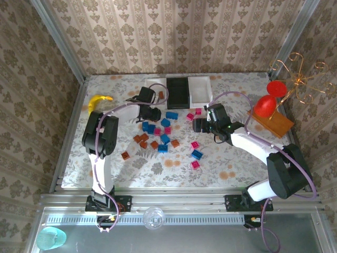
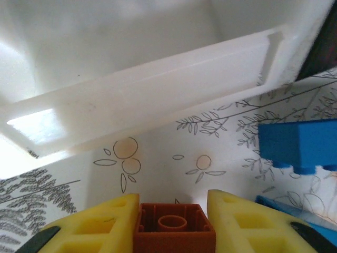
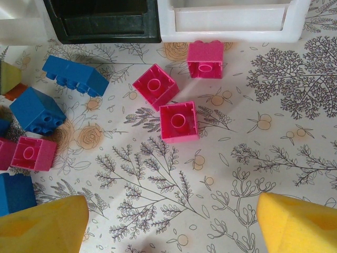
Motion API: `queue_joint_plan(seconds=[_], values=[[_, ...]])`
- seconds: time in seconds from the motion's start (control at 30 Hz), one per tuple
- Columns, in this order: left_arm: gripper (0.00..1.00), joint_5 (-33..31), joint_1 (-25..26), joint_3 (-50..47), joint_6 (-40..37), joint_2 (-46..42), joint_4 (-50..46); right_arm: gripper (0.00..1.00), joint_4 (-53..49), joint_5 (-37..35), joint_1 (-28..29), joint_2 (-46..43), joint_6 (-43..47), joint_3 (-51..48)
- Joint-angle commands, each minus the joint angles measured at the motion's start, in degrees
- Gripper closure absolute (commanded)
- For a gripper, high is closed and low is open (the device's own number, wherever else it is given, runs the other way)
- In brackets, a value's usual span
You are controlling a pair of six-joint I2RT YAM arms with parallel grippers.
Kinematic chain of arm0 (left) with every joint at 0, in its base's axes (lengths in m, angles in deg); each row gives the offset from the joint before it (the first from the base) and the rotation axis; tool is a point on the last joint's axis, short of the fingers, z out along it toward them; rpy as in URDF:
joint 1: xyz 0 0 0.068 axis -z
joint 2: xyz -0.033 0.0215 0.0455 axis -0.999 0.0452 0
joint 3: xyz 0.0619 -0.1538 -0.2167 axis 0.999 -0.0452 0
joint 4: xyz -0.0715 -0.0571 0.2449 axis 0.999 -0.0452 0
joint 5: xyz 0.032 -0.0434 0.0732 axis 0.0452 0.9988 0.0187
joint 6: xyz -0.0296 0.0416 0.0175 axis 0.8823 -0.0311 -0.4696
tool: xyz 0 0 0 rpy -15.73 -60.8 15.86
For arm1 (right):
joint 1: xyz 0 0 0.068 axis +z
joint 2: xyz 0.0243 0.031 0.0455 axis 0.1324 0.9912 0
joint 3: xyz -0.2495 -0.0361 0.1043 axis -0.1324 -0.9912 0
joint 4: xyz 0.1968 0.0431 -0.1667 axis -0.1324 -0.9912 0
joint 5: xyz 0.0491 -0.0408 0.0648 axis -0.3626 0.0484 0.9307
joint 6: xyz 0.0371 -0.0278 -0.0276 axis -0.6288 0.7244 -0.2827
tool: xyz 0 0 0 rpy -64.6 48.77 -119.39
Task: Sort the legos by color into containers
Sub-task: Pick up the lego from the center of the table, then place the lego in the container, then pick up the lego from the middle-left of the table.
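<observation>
L hand (image 2: pixel 172 211) grips brown-orange lego (image 2: pixel 174 232) nr white tray (image 2: pixel 142 89); R hand (image 3: pixel 171 224) spread.

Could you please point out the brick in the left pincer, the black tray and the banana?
brown-orange brick (image 2: pixel 174 232), left wrist view, centre of its visible face
black tray (image 3: pixel 100 31), right wrist view, its near wall
banana (image 1: pixel 98 99), top external view, middle of its curve

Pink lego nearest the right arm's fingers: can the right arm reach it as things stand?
Probably yes. The right fingers stand open, and bare tablecloth lies between them and that pink lego. A second pink lego sits close beside it and might get nudged.
</observation>
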Motion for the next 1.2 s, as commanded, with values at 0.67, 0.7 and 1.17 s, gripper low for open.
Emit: queue_joint_plan(seconds=[0.67, 0.7, 1.17], values=[[0.33, -8.98, -2.29, 28.92, -1.37, 5.21, -5.15, 0.15, -0.43, 0.77, 1.41, -1.46, -0.79, 1.15], [0.32, -7.91, -2.27, 25.32, -0.85, 2.15, -4.16, 0.15, -0.67, 0.81, 1.62, -1.82, -0.55, 0.8], [0.24, 1.54, -2.16, -21.41, 4.18, -28.35, 0.28, 0.15, 3.25, 3.11, 7.04, 4.05, 1.09, 1.73]])
